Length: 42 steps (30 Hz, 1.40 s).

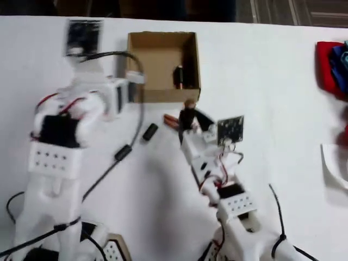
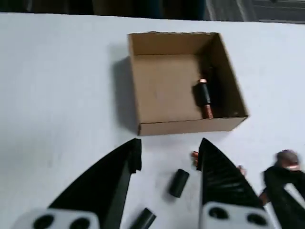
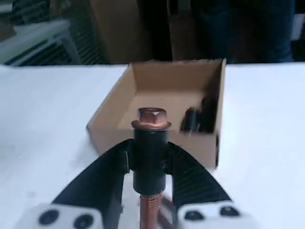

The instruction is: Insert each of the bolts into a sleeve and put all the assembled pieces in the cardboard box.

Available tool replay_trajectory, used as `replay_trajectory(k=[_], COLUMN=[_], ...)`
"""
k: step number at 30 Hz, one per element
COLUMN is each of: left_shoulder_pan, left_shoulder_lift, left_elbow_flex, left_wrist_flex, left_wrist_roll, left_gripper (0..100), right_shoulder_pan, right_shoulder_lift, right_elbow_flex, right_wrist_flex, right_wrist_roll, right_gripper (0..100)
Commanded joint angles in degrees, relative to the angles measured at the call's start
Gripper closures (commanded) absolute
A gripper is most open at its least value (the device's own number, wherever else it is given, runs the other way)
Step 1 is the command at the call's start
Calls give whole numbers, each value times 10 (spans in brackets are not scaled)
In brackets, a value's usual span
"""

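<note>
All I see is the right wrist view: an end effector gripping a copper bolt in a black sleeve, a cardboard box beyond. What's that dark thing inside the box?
Observer: One finished piece, a copper bolt through a black sleeve, lying in the cardboard box by a side wall.
Operator: Anything left on the table?
Observer: Two loose black sleeves lie on the table, outside the box.
Operator: What's the other arm doing?
Observer: The left end effector is open and holds nothing, aimed toward those sleeves.
</note>
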Motion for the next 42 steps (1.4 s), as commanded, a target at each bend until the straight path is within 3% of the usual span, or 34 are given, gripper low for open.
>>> replay_trajectory(k=[1,6,9,13,17,20,25,29,36,42], left_shoulder_pan=[-69,-123,-150,-171,-200,-208,-209,-209,-209,-209], left_shoulder_lift=[-43,-93,-127,-164,-200,-225,-256,-271,-283,-283], left_elbow_flex=[60,172,229,295,342,366,407,430,440,440], left_wrist_flex=[0,0,-1,-16,-34,-46,-84,-107,-104,-102], left_wrist_roll=[-52,-157,-172,-173,-190,-212,-220,-217,-219,-219], left_gripper=[793,793,793,793,793,793,793,793,793,793], right_shoulder_pan=[23,25,26,31,38,36,33,30,7,11], right_shoulder_lift=[33,232,353,438,442,419,487,644,960,1109], right_elbow_flex=[-137,-346,-447,-449,-452,-537,-861,-1136,-1553,-1756], right_wrist_flex=[17,16,23,82,205,383,728,895,1040,1041], right_wrist_roll=[50,123,123,122,57,38,39,39,71,72], right_gripper=[978,978,978,978,978,978,978,978,978,978])
